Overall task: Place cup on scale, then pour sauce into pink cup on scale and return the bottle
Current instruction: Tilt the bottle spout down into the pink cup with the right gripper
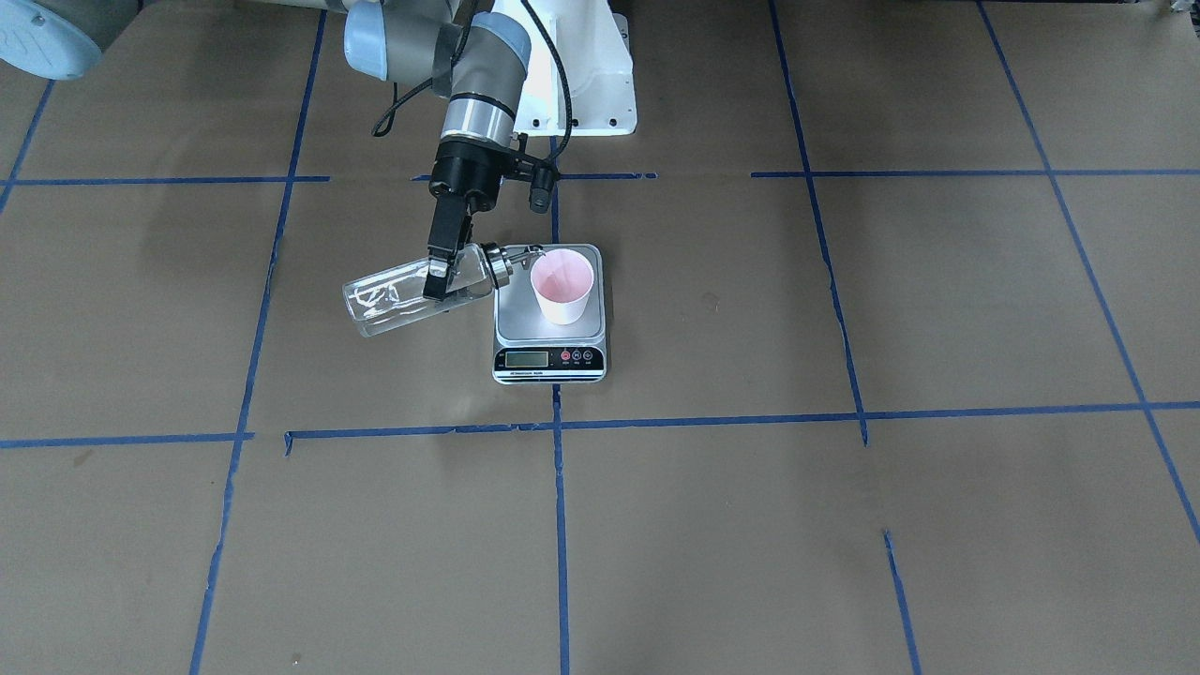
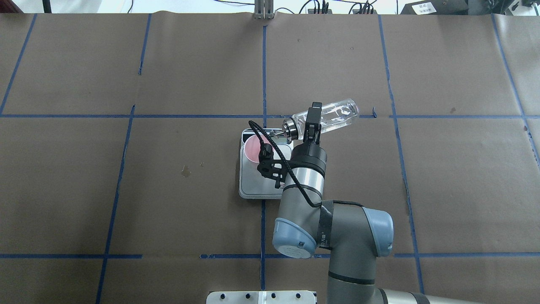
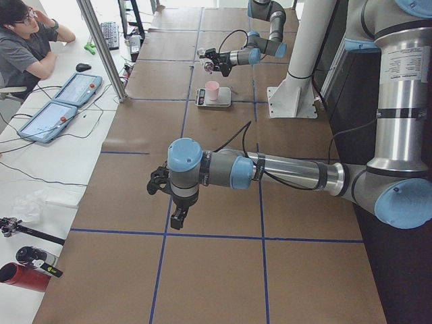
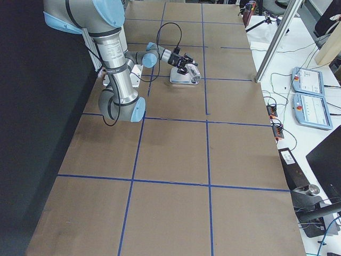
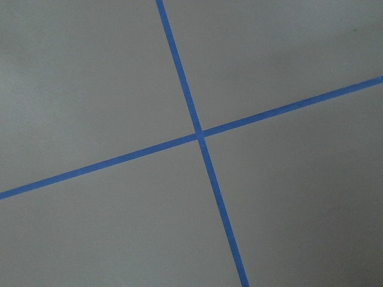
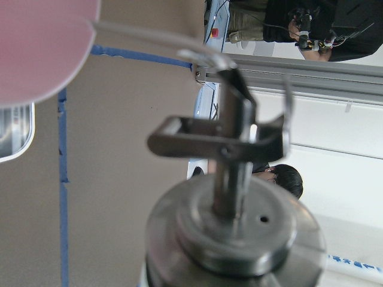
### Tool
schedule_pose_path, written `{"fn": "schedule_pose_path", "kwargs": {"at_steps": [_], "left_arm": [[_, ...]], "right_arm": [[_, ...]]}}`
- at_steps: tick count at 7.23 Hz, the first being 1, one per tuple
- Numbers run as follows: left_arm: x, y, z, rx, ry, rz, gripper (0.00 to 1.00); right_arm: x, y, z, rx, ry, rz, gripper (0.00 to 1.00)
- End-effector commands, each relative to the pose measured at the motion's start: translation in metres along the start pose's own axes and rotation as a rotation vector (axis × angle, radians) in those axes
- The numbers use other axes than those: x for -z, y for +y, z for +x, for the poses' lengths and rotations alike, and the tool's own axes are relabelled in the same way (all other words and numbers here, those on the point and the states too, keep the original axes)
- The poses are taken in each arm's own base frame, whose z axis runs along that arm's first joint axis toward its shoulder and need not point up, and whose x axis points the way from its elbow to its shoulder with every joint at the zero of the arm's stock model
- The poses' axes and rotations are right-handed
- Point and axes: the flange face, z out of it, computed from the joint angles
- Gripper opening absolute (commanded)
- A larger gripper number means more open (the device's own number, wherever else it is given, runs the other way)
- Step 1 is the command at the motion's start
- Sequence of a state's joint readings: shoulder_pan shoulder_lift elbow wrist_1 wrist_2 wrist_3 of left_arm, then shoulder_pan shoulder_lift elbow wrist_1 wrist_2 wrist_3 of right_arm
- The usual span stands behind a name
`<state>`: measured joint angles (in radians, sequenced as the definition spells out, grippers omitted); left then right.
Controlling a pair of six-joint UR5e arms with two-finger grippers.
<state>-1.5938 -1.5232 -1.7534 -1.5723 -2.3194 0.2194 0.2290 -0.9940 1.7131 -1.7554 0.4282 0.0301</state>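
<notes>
Exterior front-facing view: the right hand is clenched across the glass body of the bottle. The bottle is tipped close to horizontal, and its spout reaches the rim of the cup. The cup stands upright on the steel platform of the scale, toward the edge near the display. The step in hand is judged to be the pour.

Procedure for a clean pour:
1. Hold the spout tip over the cup's opening, not beside the rim.
2. Add tilt slowly, by wrist rotation alone. A thin spout probably delivers in a fine stream, and fast tipping risks overshoot.
3. Keep the spout clear of both the cup and the platform. The cup looks light and could slide or tip, and any contact would likely disturb the reading.
4. Bring the bottle level before drawing it away, so drips fall inside the cup.

Not resolvable:
- A thin stream of sauce can be seen, but no level in the cup or bottle; the liquid is too clear.
- The display digits are too small to read.
- The right wrist view shows the metal collar out of focus, with only an arc of the cup.
- The left hand hangs above the worktop, well apart from the scale. It shows in the exterior left view alone, so released or clenched cannot be told.
</notes>
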Motion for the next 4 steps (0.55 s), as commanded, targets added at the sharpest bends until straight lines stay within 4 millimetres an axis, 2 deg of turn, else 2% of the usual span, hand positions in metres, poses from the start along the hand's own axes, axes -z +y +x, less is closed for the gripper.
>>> {"fn": "schedule_pose_path", "kwargs": {"at_steps": [1,4], "left_arm": [[0.0,0.0,0.0,0.0,0.0,0.0,1.0],[-0.001,-0.0001,0.0001,-0.001,0.0,-0.001,1.0]], "right_arm": [[-0.006,-0.0002,-0.0091,0.066,0.025,-0.011,0.0],[-0.0054,-0.0003,-0.0069,0.067,0.034,-0.01,0.0]]}}
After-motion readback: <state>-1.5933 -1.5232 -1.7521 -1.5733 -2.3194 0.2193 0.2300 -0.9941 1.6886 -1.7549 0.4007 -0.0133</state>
